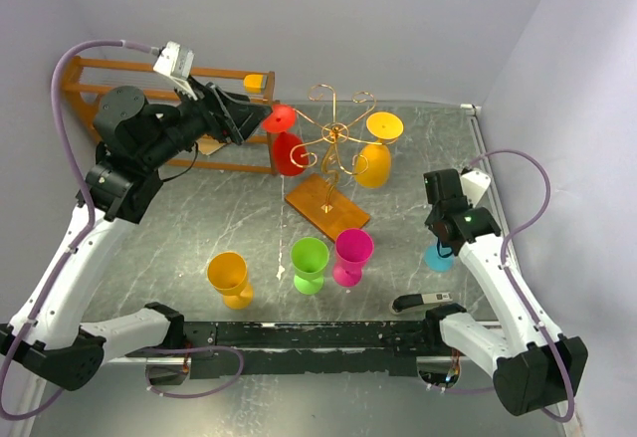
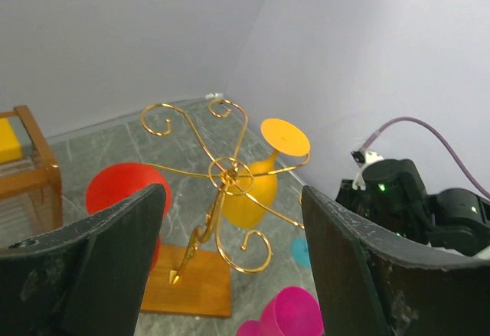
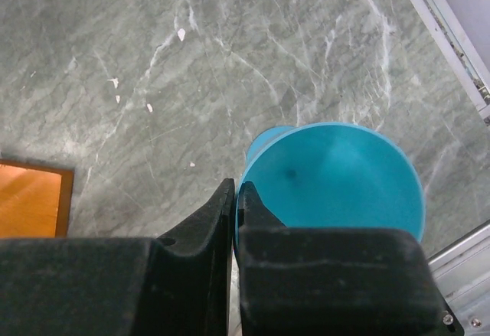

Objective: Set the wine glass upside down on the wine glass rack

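The teal glass [image 3: 337, 183] stands upright on the table [image 1: 199, 218], close to its right edge and nearer the near edge than the far edge. Its mouth faces up and its long axis is vertical. The right gripper [image 3: 239, 192] sits directly over its left rim, fingers pressed together. The thin wall appears pinched between them, one finger outside the bowl and one inside, though the contact itself is partly hidden. The rack [image 1: 336, 138] stands at the table's centre, toward the far edge, so it lies to the left of this grip and farther away. A red glass [image 1: 288, 153] and a yellow glass [image 1: 374, 163] hang inverted on it. The left gripper [image 1: 261, 118] hovers beside the red glass, fingers spread wide and empty. Judgement: the right arm is nearer the teal glass, which must be turned over before hanging.
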You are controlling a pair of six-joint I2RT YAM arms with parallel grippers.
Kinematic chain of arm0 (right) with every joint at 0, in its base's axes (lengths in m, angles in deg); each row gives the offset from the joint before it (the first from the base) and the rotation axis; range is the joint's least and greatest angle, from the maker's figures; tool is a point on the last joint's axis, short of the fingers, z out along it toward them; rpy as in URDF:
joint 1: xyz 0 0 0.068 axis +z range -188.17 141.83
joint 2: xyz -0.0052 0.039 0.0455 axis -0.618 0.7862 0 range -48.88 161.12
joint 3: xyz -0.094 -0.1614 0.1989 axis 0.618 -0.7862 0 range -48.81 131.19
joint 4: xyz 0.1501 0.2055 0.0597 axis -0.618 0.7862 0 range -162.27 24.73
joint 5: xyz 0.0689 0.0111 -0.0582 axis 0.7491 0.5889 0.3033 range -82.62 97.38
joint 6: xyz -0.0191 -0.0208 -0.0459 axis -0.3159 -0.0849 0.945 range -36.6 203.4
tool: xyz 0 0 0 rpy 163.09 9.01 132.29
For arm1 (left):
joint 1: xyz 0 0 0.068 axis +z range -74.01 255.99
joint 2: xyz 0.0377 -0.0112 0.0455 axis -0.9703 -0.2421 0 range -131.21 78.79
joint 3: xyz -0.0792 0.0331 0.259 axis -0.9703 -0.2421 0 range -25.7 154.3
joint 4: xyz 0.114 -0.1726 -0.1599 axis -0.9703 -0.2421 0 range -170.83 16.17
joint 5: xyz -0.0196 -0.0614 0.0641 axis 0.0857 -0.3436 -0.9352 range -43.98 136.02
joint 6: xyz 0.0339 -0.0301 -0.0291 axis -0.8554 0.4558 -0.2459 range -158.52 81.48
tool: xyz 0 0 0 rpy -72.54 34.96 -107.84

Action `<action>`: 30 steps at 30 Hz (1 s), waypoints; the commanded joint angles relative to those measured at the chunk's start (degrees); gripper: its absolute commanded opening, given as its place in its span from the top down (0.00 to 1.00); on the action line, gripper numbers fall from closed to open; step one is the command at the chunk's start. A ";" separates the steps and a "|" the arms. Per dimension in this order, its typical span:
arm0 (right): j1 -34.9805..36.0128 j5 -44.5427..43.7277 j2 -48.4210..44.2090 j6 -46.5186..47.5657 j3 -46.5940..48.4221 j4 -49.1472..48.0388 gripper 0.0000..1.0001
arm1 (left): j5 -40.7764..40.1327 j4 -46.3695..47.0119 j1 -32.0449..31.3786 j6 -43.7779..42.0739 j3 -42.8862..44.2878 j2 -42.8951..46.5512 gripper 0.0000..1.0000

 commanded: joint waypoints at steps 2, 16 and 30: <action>-0.35 0.24 -2.01 1.99 3.10 -1.59 1.00 | 7.88 2.00 0.00 3.27 -0.83 1.95 0.16; -0.35 2.09 -12.17 4.56 19.81 -8.34 1.00 | 21.31 12.77 -0.01 13.97 -3.02 -0.01 0.12; -0.35 17.02 -23.51 -2.28 13.26 -41.09 1.00 | 13.41 20.03 -8.47 27.72 0.06 -8.94 0.14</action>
